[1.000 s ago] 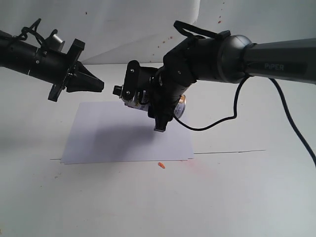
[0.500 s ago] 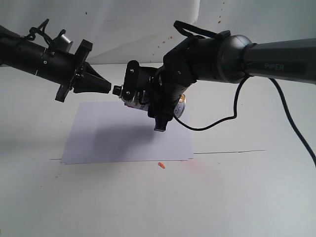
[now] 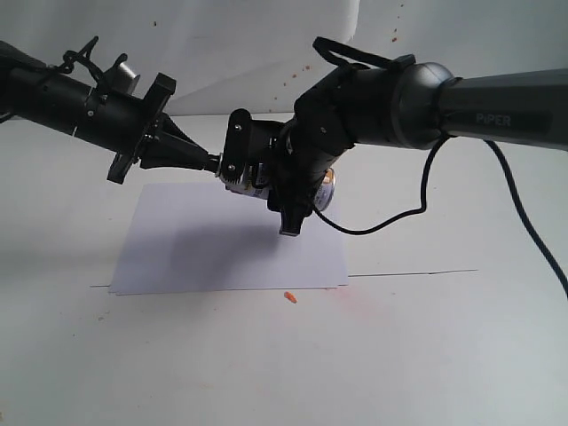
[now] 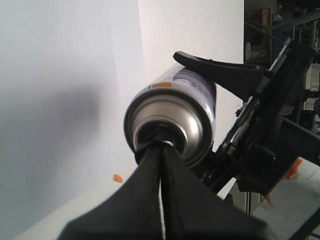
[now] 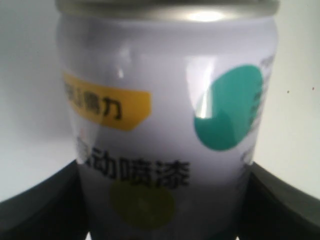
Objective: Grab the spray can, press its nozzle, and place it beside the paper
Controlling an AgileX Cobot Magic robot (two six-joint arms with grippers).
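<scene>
The spray can [image 3: 252, 183] hangs on its side above the paper [image 3: 222, 248], its white label with coloured dots filling the right wrist view [image 5: 165, 125]. My right gripper [image 3: 264, 185] is shut on the can's body, one black finger [image 5: 35, 210] on each side. The can's silver dome [image 4: 192, 122] faces my left gripper [image 4: 160, 146]. That gripper is shut, and its joined tips rest against the black nozzle [image 3: 211, 162], which is mostly hidden behind them in the left wrist view. Both grippers are well above the table.
A small orange scrap [image 3: 289, 296] lies just in front of the paper's near edge. A black cable [image 3: 390, 222] loops down from the right arm. A wrinkled white backdrop [image 3: 248, 44] rises behind the table.
My left gripper has moved right, from a short gap away, until its shut tips touch the nozzle. The right arm and the can have stayed still.
</scene>
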